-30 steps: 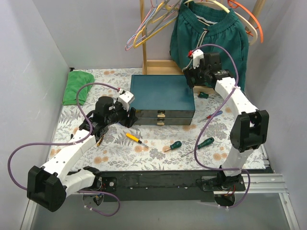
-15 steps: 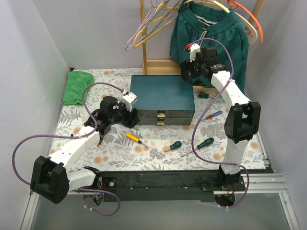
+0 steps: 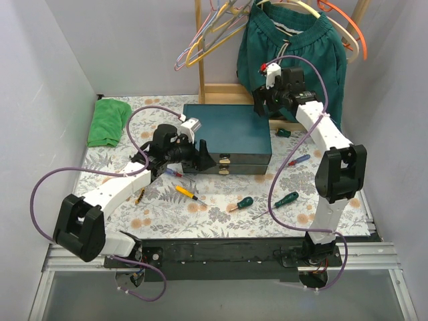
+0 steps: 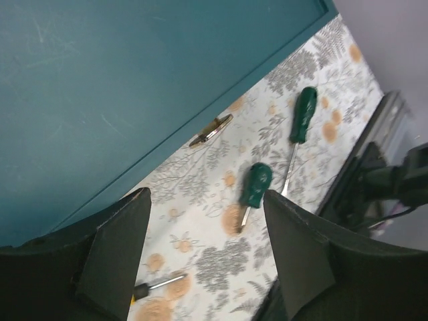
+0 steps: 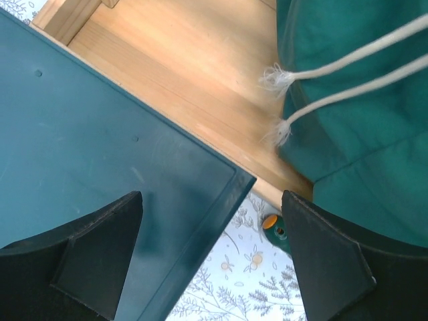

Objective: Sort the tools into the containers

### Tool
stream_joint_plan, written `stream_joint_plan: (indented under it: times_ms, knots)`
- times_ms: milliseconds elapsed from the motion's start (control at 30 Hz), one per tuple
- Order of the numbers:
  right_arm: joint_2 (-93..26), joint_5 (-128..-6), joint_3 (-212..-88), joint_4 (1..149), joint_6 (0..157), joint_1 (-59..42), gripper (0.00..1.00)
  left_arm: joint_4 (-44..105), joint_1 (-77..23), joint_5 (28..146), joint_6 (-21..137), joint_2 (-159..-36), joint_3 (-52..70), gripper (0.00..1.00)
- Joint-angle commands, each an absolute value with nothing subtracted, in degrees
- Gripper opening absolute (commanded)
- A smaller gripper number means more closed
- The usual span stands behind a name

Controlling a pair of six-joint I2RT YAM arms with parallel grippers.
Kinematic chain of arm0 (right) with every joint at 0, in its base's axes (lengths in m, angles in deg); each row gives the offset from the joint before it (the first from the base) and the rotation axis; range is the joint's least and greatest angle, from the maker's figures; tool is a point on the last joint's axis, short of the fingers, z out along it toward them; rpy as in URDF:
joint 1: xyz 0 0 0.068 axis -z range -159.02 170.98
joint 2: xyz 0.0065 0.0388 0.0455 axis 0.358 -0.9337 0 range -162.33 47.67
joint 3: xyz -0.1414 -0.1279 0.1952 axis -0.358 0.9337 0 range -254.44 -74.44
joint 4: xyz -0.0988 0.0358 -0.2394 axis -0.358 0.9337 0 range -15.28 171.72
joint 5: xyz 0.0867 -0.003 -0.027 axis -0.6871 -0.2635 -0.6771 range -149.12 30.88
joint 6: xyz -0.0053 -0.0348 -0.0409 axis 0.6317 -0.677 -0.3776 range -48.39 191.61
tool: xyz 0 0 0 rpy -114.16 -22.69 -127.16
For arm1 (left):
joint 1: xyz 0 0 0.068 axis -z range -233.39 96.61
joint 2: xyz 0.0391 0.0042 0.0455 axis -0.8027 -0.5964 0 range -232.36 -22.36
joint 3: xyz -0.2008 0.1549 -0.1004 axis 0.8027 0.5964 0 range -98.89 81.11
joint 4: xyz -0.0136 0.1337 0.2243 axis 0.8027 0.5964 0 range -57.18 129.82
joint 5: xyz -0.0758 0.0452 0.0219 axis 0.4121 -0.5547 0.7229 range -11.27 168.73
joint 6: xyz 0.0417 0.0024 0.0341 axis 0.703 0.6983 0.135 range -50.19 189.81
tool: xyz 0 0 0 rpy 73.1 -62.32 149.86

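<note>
Both drawers (image 3: pixel 231 164) were shut, screwdrivers (image 3: pixel 242 202) loose on the table (image 3: pixel 221 215) before them. My left gripper (image 3: pixel 200 152) hung partly open, empty, at the drawer fronts, likely for a pull (image 4: pixel 210 130); the right gripper (image 3: pixel 259 107), spread and likewise empty, hovered over the box (image 3: pixel 227 127).

**Work-cell surroundings: plain pale lilac-grey walls (image 3: pixel 134 47) under soft, even light.**
A white tablecloth printed with grey leaves and orange flowers (image 3: pixel 221 210) lies below both claws. A light wooden rack (image 3: pixel 224 90) stands just behind the right claw (image 3: pixel 261 107). Thin coloured hangers (image 3: pixel 207 37) hang above and to that claw's left, and a dark green drawstring garment (image 3: pixel 301 40) hangs behind it. A bright green folded cloth (image 3: pixel 109 120) lies well left of the left claw (image 3: pixel 200 157).
</note>
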State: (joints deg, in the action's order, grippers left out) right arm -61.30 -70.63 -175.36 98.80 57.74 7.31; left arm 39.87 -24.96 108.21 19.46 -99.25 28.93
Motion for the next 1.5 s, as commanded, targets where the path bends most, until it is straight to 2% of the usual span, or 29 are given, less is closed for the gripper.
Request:
stream_joint_plan:
  times_ms: [0,233,467,600,767,1000,1167,1233,1467]
  knots:
    - [-54.2,-69.8,-173.1,98.2,58.2,7.3,0.92,33.9,-23.5,106.6,0.2,-99.7,28.0,0.68]
    - [-49.8,-69.6,-169.1,98.3,58.1,7.2,0.92,26.8,-20.2,105.5,-3.4,-103.4,25.3,0.66]
    - [-48.0,-68.9,-168.1,98.0,58.2,7.3,0.92,34.7,-16.4,91.4,-6.7,-104.5,24.1,0.58]
    - [-47.4,-69.1,-167.7,97.6,58.3,7.3,0.92,29.6,-16.3,97.0,-8.4,-105.2,24.5,0.60]
    - [-47.0,-68.9,-166.4,97.3,58.3,7.3,0.92,27.3,-13.9,95.3,-4.3,-107.3,22.8,0.62]
    - [-46.0,-69.0,-165.3,97.1,56.1,7.3,0.93,32.5,-8.8,99.8,14.9,-104.0,21.5,0.64]
    - [-45.6,-68.9,-165.0,97.2,55.6,7.2,0.94,45.9,-8.5,106.3,41.6,-104.4,15.1,0.67]
    - [-45.4,-68.8,-164.9,97.2,55.2,7.3,0.94,48.0,-8.5,104.7,47.2,-104.7,14.7,0.68]
    - [-44.1,-67.6,-163.7,96.2,53.0,7.3,0.94,42.8,-6.8,100.6,66.9,-98.5,24.9,0.70]
